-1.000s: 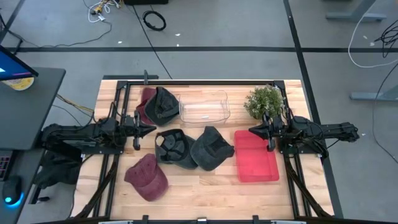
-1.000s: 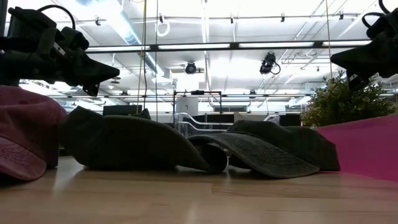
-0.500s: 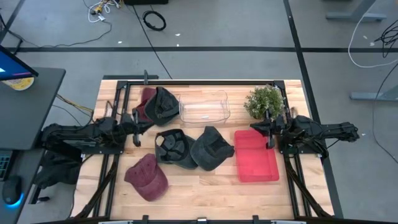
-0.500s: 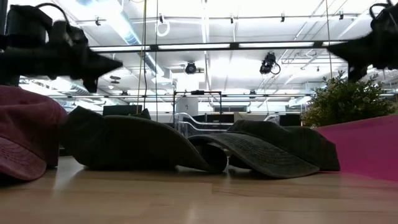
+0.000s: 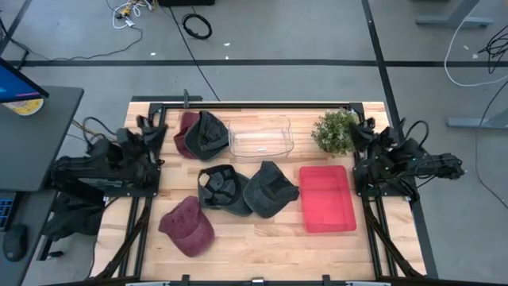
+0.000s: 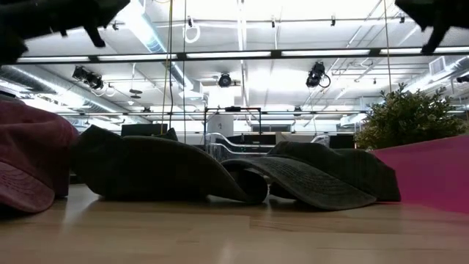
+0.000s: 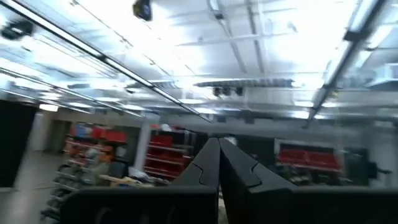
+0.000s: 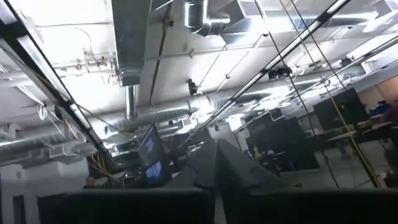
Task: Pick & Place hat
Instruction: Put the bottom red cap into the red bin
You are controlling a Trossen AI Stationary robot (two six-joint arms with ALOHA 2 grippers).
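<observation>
It was a robotics lab in an open industrial hall: a wooden table (image 5: 262,230) stood on grey concrete floor (image 5: 278,32) with loose cables (image 5: 197,25), beneath exposed ducts (image 8: 211,15), strip lights (image 6: 242,53) and ceiling-hung cameras (image 6: 316,73)

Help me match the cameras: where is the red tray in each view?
High view: the red tray lies flat right of centre, beside the dark caps.
Low view: its magenta wall fills the right edge.
Left wrist view: not in it.
Right wrist view: not in it.
Shared landmark: the potted plant, behind the tray, also in the low view.
</observation>
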